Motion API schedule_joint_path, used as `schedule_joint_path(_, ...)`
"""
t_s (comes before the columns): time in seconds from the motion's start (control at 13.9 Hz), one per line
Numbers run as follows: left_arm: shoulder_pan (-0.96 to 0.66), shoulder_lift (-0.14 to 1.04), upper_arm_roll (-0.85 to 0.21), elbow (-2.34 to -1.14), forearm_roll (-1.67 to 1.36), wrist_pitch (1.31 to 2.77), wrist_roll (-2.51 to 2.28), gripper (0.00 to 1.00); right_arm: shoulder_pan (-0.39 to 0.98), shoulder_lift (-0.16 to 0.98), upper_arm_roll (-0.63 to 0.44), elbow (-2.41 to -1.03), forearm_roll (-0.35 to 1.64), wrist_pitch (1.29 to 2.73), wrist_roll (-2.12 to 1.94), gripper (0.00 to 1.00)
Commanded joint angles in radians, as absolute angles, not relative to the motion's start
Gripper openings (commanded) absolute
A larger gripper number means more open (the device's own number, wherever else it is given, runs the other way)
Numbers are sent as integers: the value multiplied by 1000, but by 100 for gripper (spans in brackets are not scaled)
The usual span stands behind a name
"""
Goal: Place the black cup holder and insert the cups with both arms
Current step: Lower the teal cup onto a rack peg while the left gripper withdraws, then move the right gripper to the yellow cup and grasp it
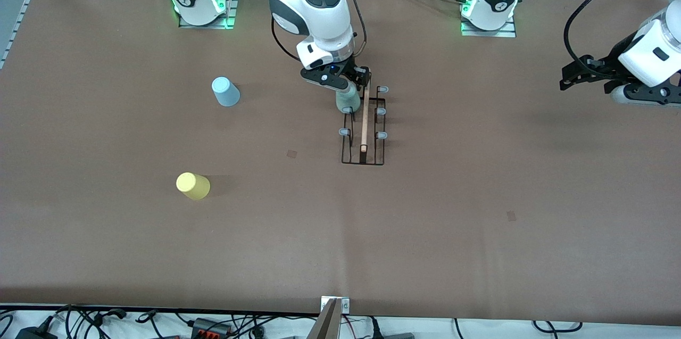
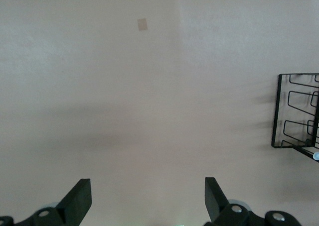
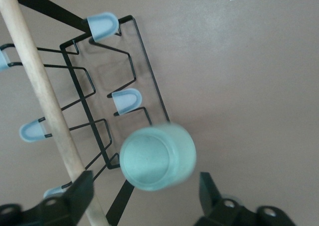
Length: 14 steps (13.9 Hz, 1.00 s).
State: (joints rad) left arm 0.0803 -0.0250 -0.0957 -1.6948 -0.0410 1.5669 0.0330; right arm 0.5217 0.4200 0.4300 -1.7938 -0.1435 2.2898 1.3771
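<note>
- Black cup holder [image 1: 363, 131] stands mid-counter; green cup [image 1: 348, 100] sits upside down on its peg.
- Right hand [image 1: 346, 83] spread wide over that cup, not gripping.
- Left hand [image 1: 572, 77] waits, fingers wide.

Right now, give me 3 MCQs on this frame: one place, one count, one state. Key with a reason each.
1. Where is the pale green cup?
A. On a peg of the black cup holder
B. Beside the yellow cup
C. Under the left gripper

2. How many cups stand loose on the table, off the holder?
A. None
B. Two
C. Three

3. How does the right gripper stand?
A. Shut on the green cup
B. Shut on the wooden handle
C. Open, fingers apart on either side of the green cup

Key:
1 A: it sits over a peg at the rack's end nearest the robots' bases.
2 B: yellow and light blue cup only.
3 C: the right wrist view shows gaps between fingers and cup.
</note>
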Motion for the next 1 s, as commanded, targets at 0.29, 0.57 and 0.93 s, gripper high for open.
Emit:
schedule_joint_path(0.29, 97, -21, -107, -1692, -63, 1548, 66, 100, 287, 290, 440, -1784, -158, 2038, 1028, 100)
schedule_joint_path(0.57, 97, -23, -107, -1698, -58, 1528, 67, 100, 54, 261, 430, -1815, -155, 1974, 602, 100)
schedule_joint_path(0.93, 100, -23, -107, -1706, -60, 1509, 67, 100, -179, 369, 419, -1824, -166, 2141, 270, 100)
